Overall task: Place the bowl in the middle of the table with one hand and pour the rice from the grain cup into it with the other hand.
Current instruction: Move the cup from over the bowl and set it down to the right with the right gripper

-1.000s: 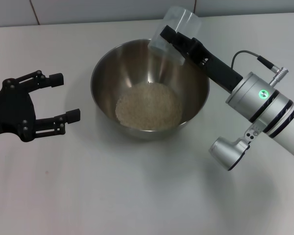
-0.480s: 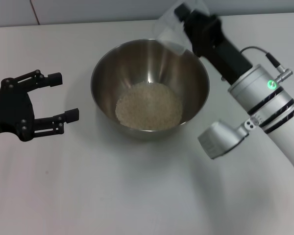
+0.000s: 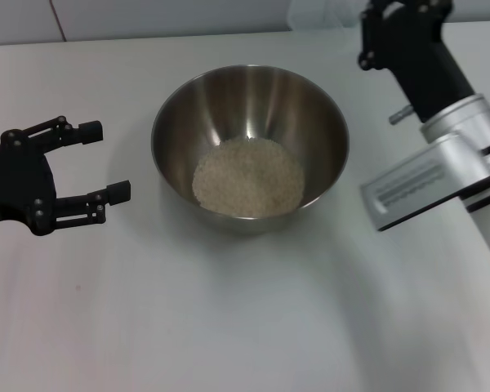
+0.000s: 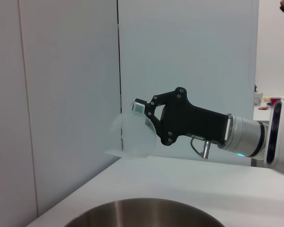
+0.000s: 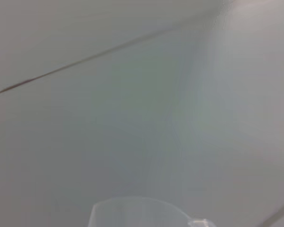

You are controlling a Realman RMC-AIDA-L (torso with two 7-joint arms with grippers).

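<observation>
The right tool [image 4: 141, 109] gripped the light, thin clear plastic cup [image 4: 132, 137] by its handle, emptied and crushable, while the left tool [image 3: 94, 161] hung released beside the steel bowl [image 3: 250, 147].

The bowl [image 3: 250, 147] stands on the white table [image 3: 188, 327], about in the middle. The rice [image 3: 248, 177] lies at its bottom in a round pale heap. The left gripper [image 3: 106, 162] is at the left side of the bowl, near but apart from it, with the two fingers spread wide and nothing between them. The right gripper [image 3: 367, 24] is at the upper right, behind the bowl's far rim, and holds the clear cup [image 3: 322, 12], which is seen only in part at the top edge.
</observation>
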